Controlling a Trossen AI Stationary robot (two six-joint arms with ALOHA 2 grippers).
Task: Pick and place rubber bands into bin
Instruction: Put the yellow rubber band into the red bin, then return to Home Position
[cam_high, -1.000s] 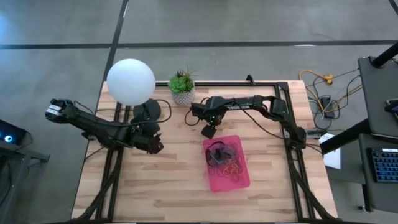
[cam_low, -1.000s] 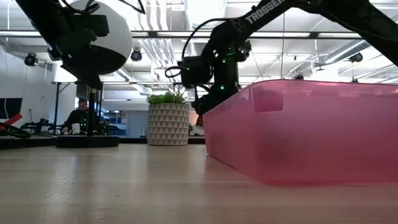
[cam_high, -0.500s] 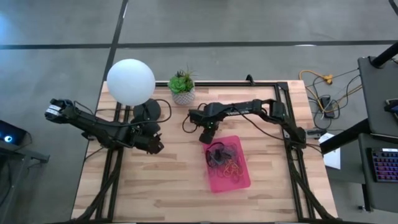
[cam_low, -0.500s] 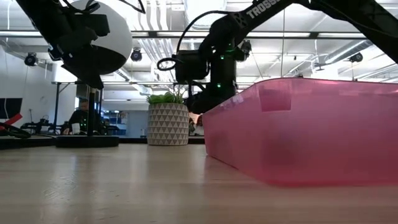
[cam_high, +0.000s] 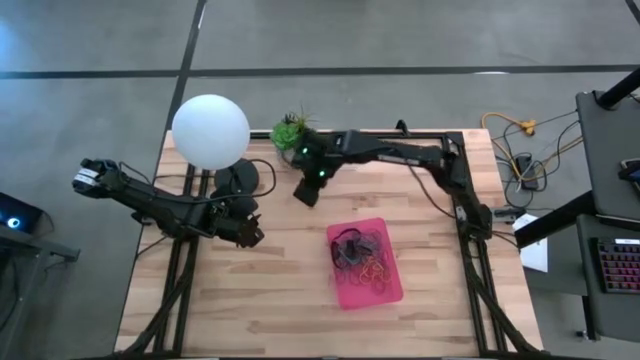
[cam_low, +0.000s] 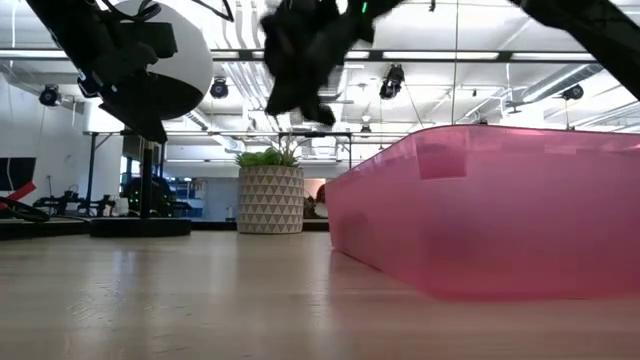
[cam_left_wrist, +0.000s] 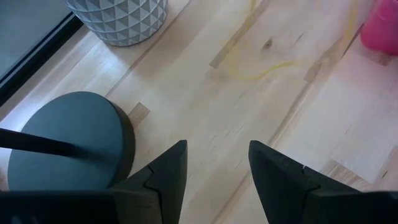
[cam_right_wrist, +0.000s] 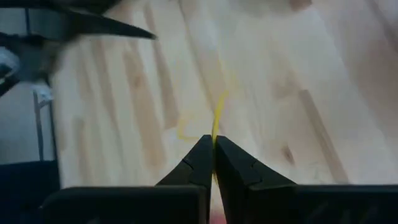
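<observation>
Wood tabletop (cam_high: 250, 290); pink bin (cam_high: 366, 262) right of centre, rubber bands (cam_high: 362, 254) piled inside.
Right gripper (cam_high: 308, 194), at 10 o'clock from bin, is pinched closed on a yellow band (cam_right_wrist: 214, 121). Left gripper (cam_high: 252, 234), at 9 o'clock from bin, is parted and empty, near lamp base (cam_left_wrist: 65, 140).

On the tabletop (cam_high: 250, 300), rubber bands (cam_high: 362, 255) lie in the bin (cam_high: 390, 290). Behind the bin stands a plant pot (cam_high: 290, 135); the lamp base (cam_high: 240, 181) sits left of the pot.
</observation>
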